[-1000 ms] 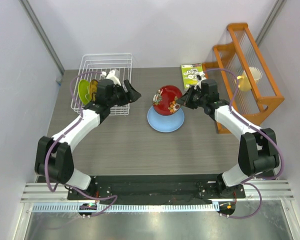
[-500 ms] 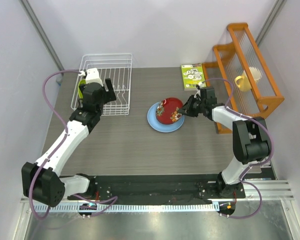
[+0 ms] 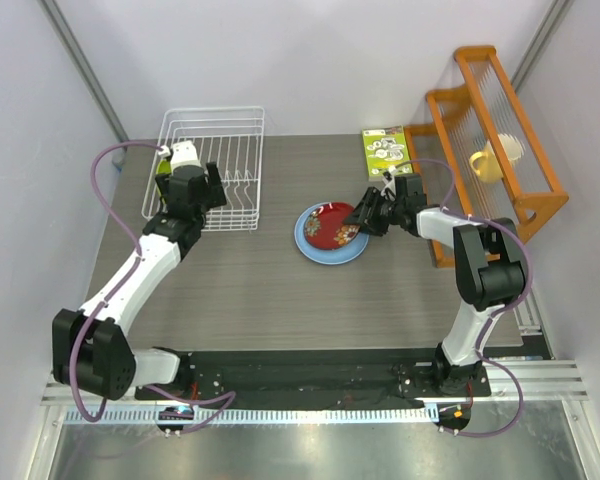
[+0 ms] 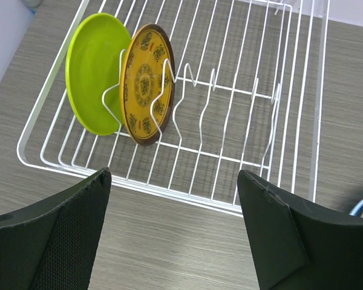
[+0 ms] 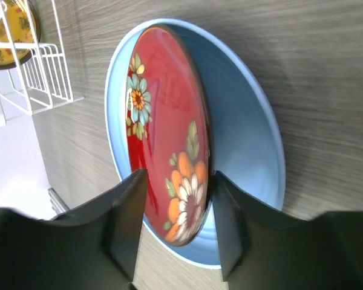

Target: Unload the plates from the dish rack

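Red patterned plate [image 3: 330,224] is being let go at its near rim by my right gripper [image 3: 364,217]. On the right wrist view one finger lies on the flowered face and the other behind it, jaws about half open around the rim. The plate sits tilted inside the large light blue plate [image 3: 326,252], far edge down on the blue surface, near edge raised at the fingers. The blue plate lies flat on the grey wood-grain table [image 3: 260,290], about mid-table and well right of the dish rack [image 3: 212,130].

My left gripper [image 4: 174,175] hangs above the rack's near-left corner. Jaws are spread wide and hold nothing; both black fingers [image 4: 54,235] frame the left wrist view.

Two plates stand on edge in the rack's left end. The lime green plate [image 4: 94,72] is leftmost, and the dark-rimmed yellow plate [image 4: 146,84] stands just beside it, leaning on a wire prong. The prong slots to their right hold nothing.

An orange wooden shelf rack [image 3: 500,120] with a pale cup [image 3: 500,155] stands far right, and a green printed box [image 3: 385,150] lies beside it.
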Controlling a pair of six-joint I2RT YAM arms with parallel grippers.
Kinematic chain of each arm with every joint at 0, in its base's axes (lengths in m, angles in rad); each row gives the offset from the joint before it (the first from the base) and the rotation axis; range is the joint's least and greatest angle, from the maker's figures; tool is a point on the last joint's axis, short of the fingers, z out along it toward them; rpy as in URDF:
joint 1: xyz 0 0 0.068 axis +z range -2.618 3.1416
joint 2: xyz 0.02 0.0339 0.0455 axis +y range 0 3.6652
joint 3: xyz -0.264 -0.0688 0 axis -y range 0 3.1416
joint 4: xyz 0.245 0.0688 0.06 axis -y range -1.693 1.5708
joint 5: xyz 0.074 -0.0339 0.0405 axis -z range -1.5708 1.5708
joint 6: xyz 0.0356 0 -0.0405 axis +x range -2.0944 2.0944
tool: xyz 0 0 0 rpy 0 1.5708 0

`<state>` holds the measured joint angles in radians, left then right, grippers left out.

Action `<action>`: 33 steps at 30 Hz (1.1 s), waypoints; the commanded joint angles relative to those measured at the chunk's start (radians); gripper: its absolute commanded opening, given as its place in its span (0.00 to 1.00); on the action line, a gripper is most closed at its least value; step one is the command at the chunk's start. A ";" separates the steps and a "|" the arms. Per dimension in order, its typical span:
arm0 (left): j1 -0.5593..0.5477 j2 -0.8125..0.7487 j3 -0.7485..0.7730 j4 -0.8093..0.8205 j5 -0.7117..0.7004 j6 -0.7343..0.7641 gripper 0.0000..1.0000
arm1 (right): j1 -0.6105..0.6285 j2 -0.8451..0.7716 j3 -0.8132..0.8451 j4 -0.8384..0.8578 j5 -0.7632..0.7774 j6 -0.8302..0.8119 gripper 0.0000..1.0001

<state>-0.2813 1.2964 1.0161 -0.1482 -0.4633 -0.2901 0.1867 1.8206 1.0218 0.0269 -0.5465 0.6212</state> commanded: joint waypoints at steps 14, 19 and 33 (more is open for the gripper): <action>0.045 0.047 0.042 0.004 0.008 -0.023 0.85 | 0.056 -0.060 0.233 -0.455 0.224 -0.282 0.66; 0.053 0.060 0.052 0.001 0.015 -0.021 0.85 | 0.079 -0.064 0.233 -0.492 0.211 -0.310 0.66; 0.126 0.190 0.113 0.125 -0.008 0.015 0.84 | 0.092 -0.259 0.228 -0.510 0.450 -0.308 0.66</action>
<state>-0.1822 1.4387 1.0569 -0.1249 -0.4534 -0.3031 0.2787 1.6466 1.2194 -0.4908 -0.1677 0.3229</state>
